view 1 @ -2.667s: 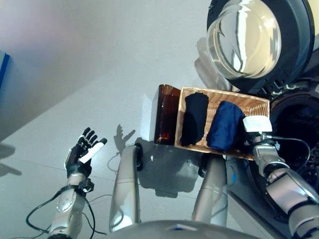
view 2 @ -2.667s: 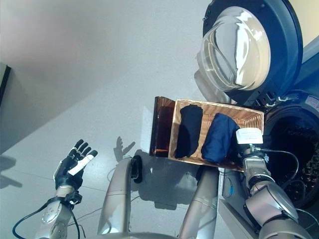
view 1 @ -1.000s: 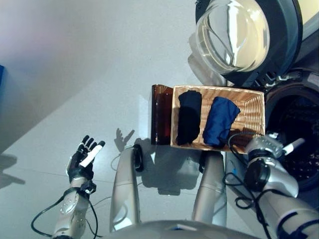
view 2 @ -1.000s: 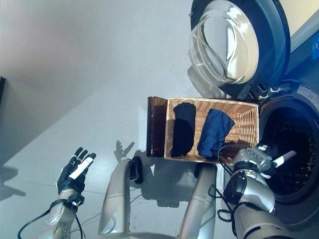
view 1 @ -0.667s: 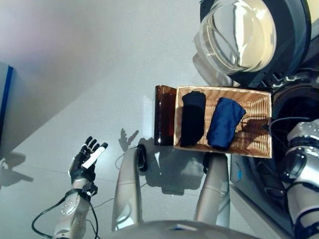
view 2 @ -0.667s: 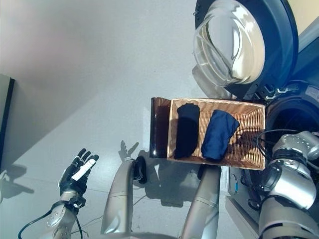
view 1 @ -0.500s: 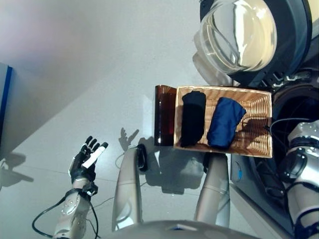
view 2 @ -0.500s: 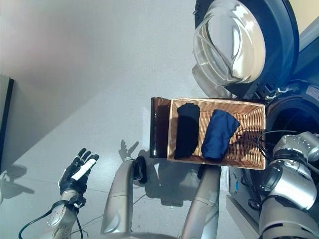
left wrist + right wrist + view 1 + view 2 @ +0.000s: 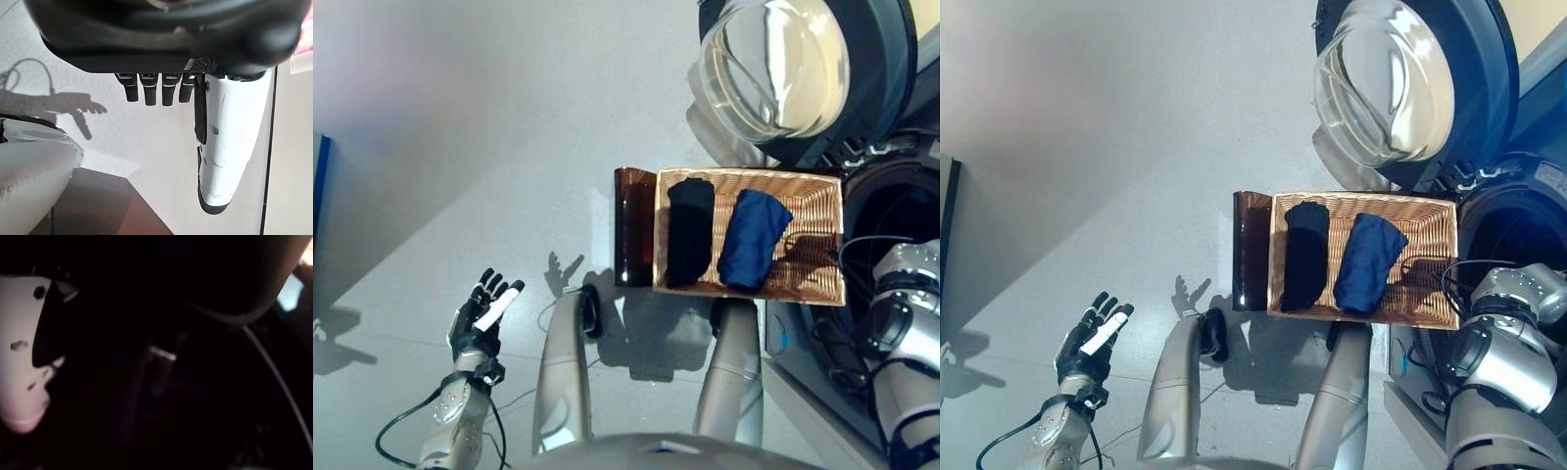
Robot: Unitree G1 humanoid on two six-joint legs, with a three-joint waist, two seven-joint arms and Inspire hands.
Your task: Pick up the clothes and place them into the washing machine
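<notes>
A wicker basket (image 9: 813, 220) stands on a brown stand in front of me. In it lie a black garment (image 9: 689, 233) on the left and a navy garment (image 9: 752, 238) beside it. To the right is the washing machine's dark drum opening (image 9: 901, 211), and its round glass door (image 9: 783, 69) is swung open above the basket. My right arm reaches into that opening. Only the white thumb cover of my right hand (image 9: 22, 357) shows, in the dark right wrist view. My left hand (image 9: 481, 311) hovers open and empty over the floor at the lower left, far from the basket.
The brown translucent stand shows at the basket's left side. A blue panel edge (image 9: 318, 196) shows at the far left. Grey floor (image 9: 489, 147) spreads out to the left of the basket.
My right arm left the basket's right end and swung right into the drum opening, where it has stayed for the last half second. Both garments stayed in the basket. The left hand barely moved.
</notes>
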